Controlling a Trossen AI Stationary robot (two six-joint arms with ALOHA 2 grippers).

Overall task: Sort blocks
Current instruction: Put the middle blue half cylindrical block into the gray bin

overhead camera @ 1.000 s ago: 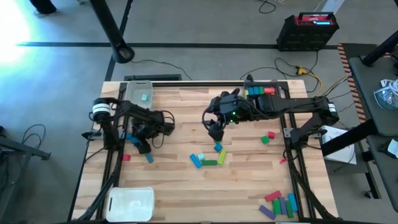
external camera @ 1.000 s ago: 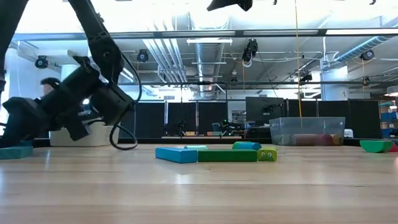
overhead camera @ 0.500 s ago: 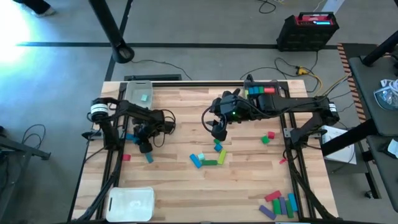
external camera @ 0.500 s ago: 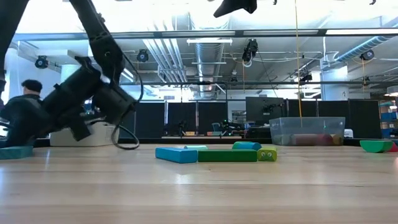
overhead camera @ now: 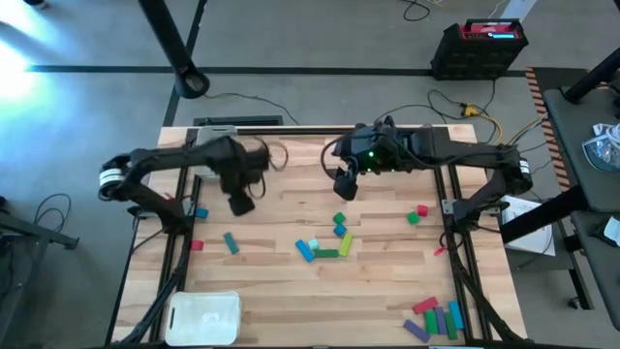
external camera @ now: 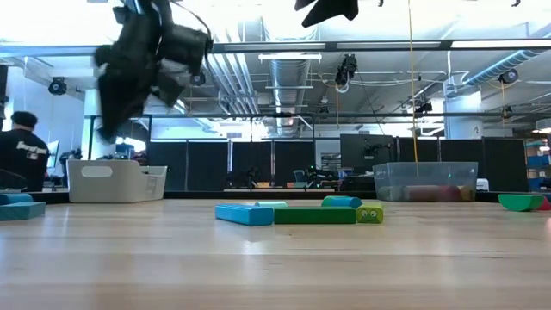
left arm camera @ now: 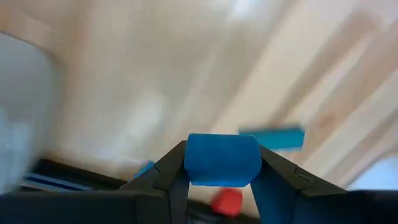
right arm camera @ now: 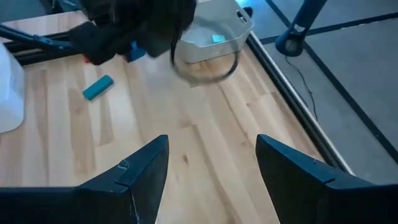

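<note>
Table: wooden top [overhead camera: 291, 281] carrying both arms, three trays and scattered blocks.
Left arm: raised above the table's left half; left gripper [overhead camera: 240, 202] hangs clear of the wood, high in the low view [external camera: 116, 95].
Left gripper state: fingers [left arm camera: 163, 175] clamped on a blue block [left arm camera: 222, 160], seen in the left wrist view.
Right arm: reaches in from the right toward the table's far middle; right gripper [overhead camera: 343, 186] sits above bare wood.
Right gripper state: fingers [right arm camera: 134, 171] spread wide apart, nothing between them.
Trays: grey-white tray [overhead camera: 219, 147] at the far left corner with a pale green piece inside; white tray [overhead camera: 203, 318] at the near left corner; a third tray [overhead camera: 411, 142] at the far right holding what look like red and green blocks, partly hidden by the arm.
Centre blocks: blue bar [overhead camera: 305, 251], green bar [overhead camera: 326, 254] and yellow-green bar [overhead camera: 346, 243] close together, a small blue cube [overhead camera: 339, 222] just beyond.
Left blocks: teal bar [overhead camera: 231, 242], red cube [overhead camera: 197, 245], small blue block [overhead camera: 201, 212].
Right blocks: red and green pair [overhead camera: 417, 214]; mixed group [overhead camera: 435, 318] near the near right corner.
</note>
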